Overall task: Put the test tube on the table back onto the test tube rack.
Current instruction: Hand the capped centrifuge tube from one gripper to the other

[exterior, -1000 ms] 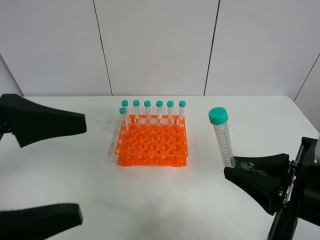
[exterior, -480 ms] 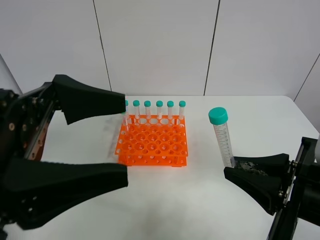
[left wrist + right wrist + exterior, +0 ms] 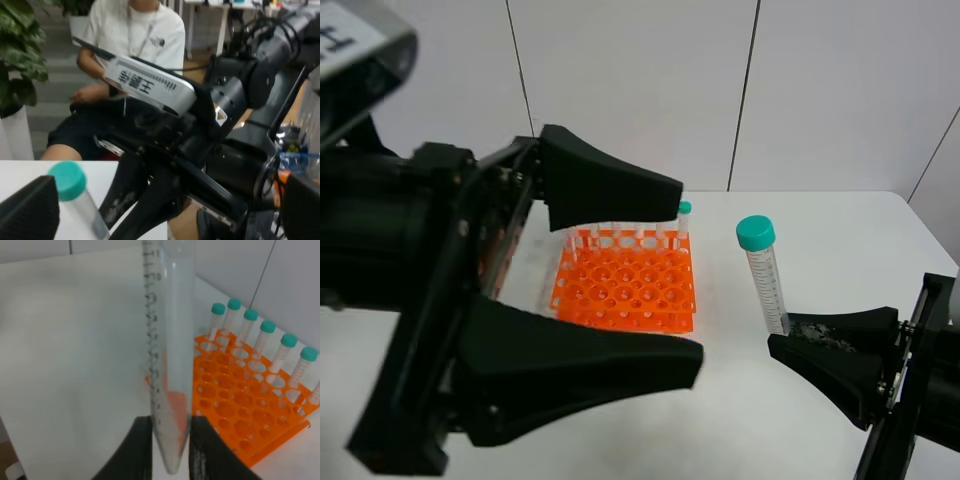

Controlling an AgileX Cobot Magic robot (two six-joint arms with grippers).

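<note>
We hold our left arm (image 3: pixel 390 250) raised close to the high camera, coming in from the left. Our left end effector (image 3: pixel 685 280) points rightward, its two fingers spread wide with nothing gripped between them. Our right end effector (image 3: pixel 782 335) sits low at the right, fingers pressed together on the pointed tip of the upright test tube (image 3: pixel 765 280).

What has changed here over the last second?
The left gripper, jaws open, swung up and inward, now hiding part of the test tube rack. Nothing was grabbed or released. The right gripper stays shut on the upright test tube; the rack has not moved.
</note>
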